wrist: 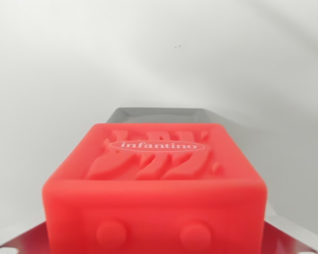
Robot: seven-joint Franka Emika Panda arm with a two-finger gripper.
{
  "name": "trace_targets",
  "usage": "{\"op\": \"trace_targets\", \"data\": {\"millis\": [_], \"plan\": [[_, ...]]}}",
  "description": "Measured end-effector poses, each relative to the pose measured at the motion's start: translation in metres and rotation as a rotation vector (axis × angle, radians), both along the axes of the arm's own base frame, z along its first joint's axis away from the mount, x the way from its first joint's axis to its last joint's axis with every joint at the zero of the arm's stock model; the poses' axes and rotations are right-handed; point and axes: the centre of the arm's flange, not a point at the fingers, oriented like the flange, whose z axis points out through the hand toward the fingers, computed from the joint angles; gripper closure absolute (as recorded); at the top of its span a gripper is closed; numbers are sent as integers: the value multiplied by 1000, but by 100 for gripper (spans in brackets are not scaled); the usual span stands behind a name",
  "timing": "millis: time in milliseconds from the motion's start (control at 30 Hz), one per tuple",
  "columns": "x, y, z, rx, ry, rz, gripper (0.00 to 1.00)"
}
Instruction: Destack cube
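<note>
A red soft cube (pixel 156 185) fills the lower middle of the wrist view, very close to the camera. Its top face carries a raised pattern and a white "infantino" logo, and its near face has two round bumps. Behind its far edge a grey flat shape (pixel 156 114) pokes out; I cannot tell whether it is another cube or part of my gripper. My dark gripper fingers flank the cube at the bottom left and right corners. My fingertips are hidden by the cube, so the grip does not show.
A plain white surface (pixel 159 47) spreads behind and around the cube, with a soft shadow to the wrist view's right. No other object shows.
</note>
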Motion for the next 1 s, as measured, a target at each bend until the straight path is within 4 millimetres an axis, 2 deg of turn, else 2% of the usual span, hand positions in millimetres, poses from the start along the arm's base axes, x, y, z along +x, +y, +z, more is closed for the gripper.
{"op": "trace_targets", "data": {"millis": [700,1000], "plan": [[0,0,0,0,1,0,100],[1,0,9,0,-3,0,100]]}}
